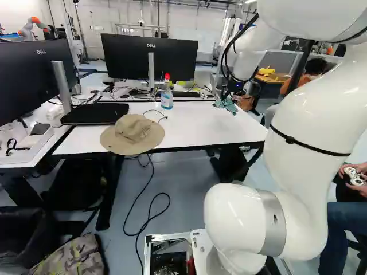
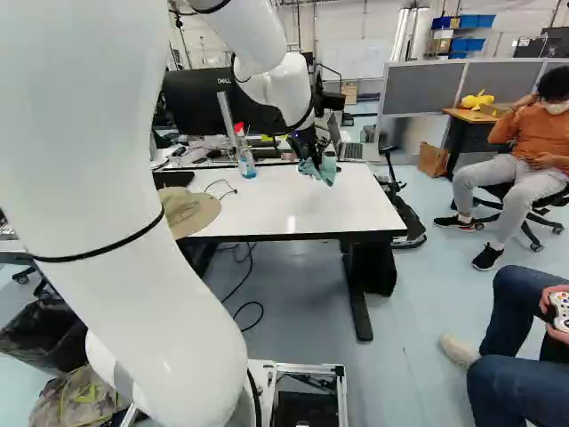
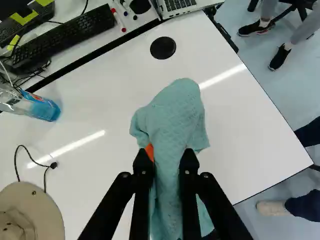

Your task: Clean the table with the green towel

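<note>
From where I'm standing, a long white wall (image 1: 94,41) closes off the back. Tall grey partition panels with pale frames (image 2: 416,92) stand ahead of it, beside a wooden-topped desk (image 2: 468,116). Blue rectangular bins (image 2: 473,21) sit beyond, and a black wheeled chair (image 2: 536,206) rests on the smooth blue-grey floor (image 2: 413,307).

The wrist view cuts off the hat (image 3: 47,210).
</note>
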You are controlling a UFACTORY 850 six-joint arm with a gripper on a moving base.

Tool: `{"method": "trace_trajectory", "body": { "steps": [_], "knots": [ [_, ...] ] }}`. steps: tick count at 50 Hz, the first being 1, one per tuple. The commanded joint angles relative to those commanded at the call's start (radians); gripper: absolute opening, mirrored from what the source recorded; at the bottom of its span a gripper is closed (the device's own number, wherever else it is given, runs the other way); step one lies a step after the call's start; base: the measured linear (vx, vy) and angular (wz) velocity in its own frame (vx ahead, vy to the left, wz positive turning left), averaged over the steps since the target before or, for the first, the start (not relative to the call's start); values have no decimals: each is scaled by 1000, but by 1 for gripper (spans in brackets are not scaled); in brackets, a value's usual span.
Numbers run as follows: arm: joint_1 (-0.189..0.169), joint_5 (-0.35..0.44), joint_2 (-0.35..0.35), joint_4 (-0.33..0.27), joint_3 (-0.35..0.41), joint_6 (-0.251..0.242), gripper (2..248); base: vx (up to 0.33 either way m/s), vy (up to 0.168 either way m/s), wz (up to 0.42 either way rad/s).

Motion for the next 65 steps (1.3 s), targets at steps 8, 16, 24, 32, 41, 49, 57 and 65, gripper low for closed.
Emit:
{"method": "trace_trajectory", "body": {
  "steps": [8,16,24,32,41,49,57,65],
  "knots": [
    [-20,0,-10,0,-11,0,62,0,0,0],
    [-39,0,-24,0,-26,0,62,0,0,0],
    [-56,0,-39,0,-43,0,62,0,0,0],
    [-72,0,-55,0,-60,0,62,0,0,0],
    [-88,0,-86,0,-96,0,62,0,0,0],
    [-100,0,-123,0,-138,0,62,0,0,0],
    [-103,0,-162,0,-183,0,62,0,0,0],
    [-104,0,-202,0,-231,0,62,0,0,0]
  ]
}}
